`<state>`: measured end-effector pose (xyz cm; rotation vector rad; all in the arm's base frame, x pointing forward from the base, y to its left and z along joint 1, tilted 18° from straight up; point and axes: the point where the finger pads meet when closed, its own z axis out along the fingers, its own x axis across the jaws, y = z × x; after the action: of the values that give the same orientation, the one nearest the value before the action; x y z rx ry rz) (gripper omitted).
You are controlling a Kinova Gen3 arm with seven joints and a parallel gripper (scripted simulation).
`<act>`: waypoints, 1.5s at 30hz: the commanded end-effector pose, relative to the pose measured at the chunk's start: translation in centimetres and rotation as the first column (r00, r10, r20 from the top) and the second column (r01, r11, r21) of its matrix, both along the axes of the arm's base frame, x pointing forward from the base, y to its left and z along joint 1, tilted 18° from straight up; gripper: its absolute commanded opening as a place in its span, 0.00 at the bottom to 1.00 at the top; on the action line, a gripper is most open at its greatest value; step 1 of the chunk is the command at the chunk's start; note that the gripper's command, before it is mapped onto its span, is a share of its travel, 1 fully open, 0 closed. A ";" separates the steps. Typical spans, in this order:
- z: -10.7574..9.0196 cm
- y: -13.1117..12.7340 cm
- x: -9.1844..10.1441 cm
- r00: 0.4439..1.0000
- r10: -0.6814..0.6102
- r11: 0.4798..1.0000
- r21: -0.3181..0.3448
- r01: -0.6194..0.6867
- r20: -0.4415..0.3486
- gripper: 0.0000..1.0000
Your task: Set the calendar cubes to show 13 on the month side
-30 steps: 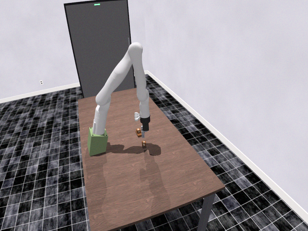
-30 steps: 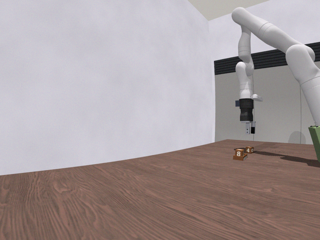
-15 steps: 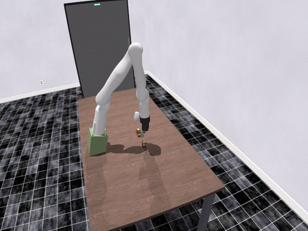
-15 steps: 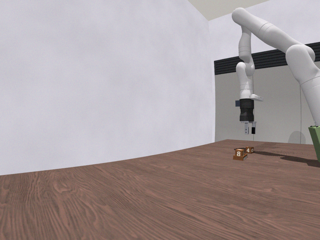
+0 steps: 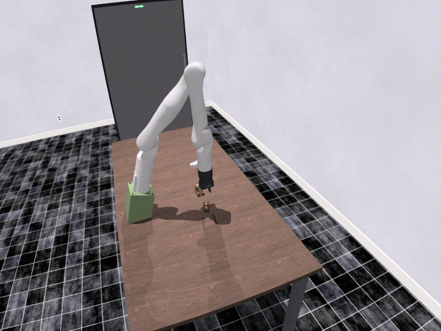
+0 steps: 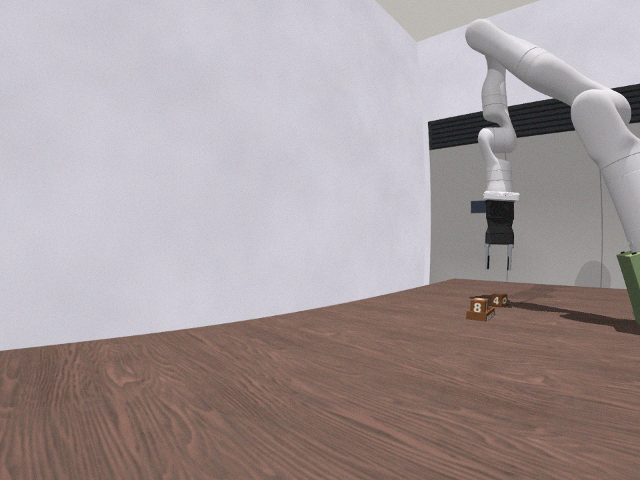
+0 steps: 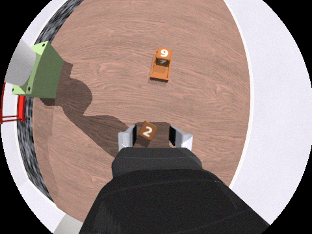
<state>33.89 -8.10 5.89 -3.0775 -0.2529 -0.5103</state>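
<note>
In the wrist view, nearest, the end effector (image 5: 205, 191) (image 6: 499, 257) (image 7: 153, 132) is seen released above a loose cube (image 5: 206, 207) (image 6: 499, 300) (image 7: 147, 130) on the table (image 5: 220, 249) (image 6: 258, 387) (image 7: 201, 97). Its 2 is shown on top there; a 4 is shown only in the exterior view. Farther off, another cube (image 5: 197, 185) (image 6: 479, 305) (image 7: 164, 54) is held at one end of the tray (image 5: 198, 192) (image 6: 479, 315) (image 7: 160, 73), whose long axis is pointed roughly toward the loose cube's side.
</note>
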 end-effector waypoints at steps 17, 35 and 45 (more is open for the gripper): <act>-0.3 -1.0 -0.3 0.917 -0.397 0.909 0.119 0.400 -0.046 0.90; -0.3 -1.0 -0.3 0.917 -0.397 0.909 0.119 0.400 -0.046 0.90; -0.3 -1.0 -0.3 0.917 -0.397 0.909 0.119 0.400 -0.046 0.90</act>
<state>33.60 -9.11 5.50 -3.0065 0.4050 -0.4760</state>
